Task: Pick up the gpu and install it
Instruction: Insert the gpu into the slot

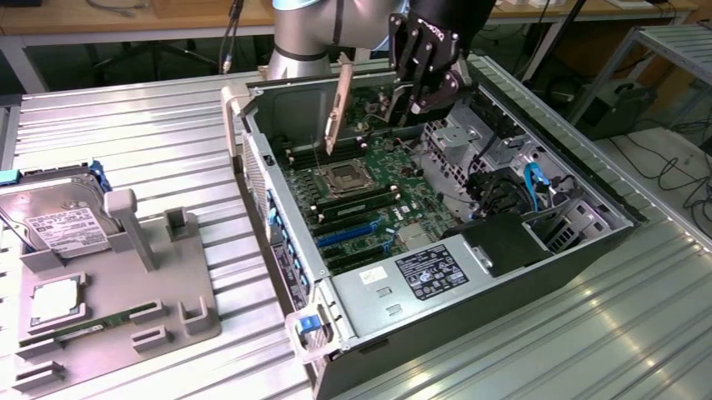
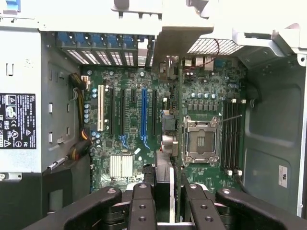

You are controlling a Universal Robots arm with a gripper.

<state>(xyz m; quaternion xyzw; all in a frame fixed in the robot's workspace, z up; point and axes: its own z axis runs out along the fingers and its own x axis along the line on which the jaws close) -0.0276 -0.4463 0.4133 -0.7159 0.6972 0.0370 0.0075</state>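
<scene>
Jaws clenched on the gpu (image 1: 337,108) (image 2: 163,181), which hung on edge between them, above the motherboard (image 1: 384,196) (image 2: 136,79) inside the open case (image 1: 501,350) (image 2: 273,120), clear of the slots.

The gripper (image 2: 166,194) has matt black fingers (image 2: 142,201), each studded with small shiny metal pins. Clamped between the jaws, the gpu (image 2: 162,187) shows a dark, dull board face and a pale, satin metal bracket (image 1: 337,108). Straight beyond the jaws lies the motherboard (image 2: 206,173) — green, faintly glossy lacquer — with a blue plastic slot (image 2: 143,112), a finned bare-metal heat sink (image 2: 120,166) and a bright metal socket frame (image 2: 200,141). The case (image 2: 273,120) around the jaws is unpainted grey sheet metal, smooth and satin. Well away from the jaws, the table (image 1: 579,333) is ribbed, reflective metal, and the parts holder (image 1: 122,292) is matt grey plastic.
</scene>
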